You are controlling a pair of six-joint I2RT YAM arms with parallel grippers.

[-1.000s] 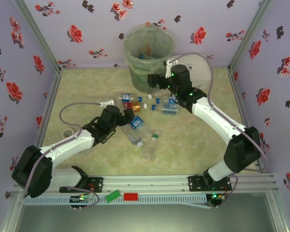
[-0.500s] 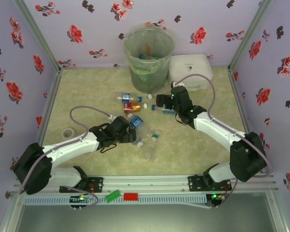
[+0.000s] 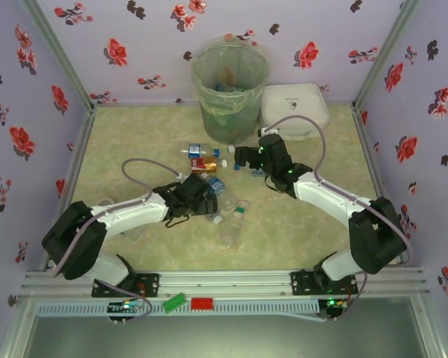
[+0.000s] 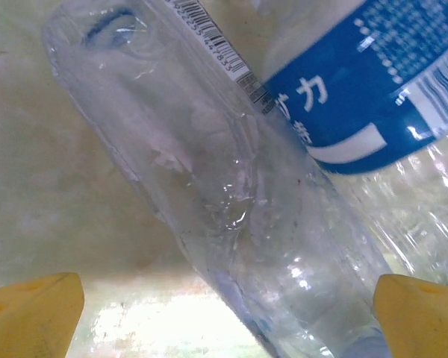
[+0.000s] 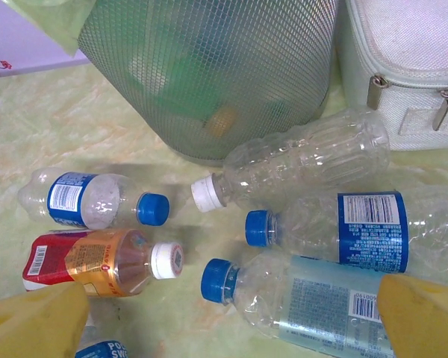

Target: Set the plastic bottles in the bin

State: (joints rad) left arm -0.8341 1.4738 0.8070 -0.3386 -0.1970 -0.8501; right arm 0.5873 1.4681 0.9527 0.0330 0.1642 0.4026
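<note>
Left gripper (image 4: 224,317) spread, straddling clear bottle (image 4: 224,194) lying on table (image 4: 45,186), away from bin (image 3: 225,112). Jaws to be lowered, centred on body, closed gently: thin wall likely to crush or slip. Touching blue-label bottle (image 4: 373,97) not to be pinched. Right gripper (image 5: 231,321) spread over bottles (image 5: 313,160) beside bin.

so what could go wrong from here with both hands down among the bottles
1. The left hand is open around a clear bottle, with a blue-labelled bottle lying close against it. Closing could pinch both, or squeeze the slick clear one out sideways.
2. The right hand is open over a blue-capped bottle packed tightly among others. A finger could land on a neighbour and send it rolling, perhaps against the bin.
</note>
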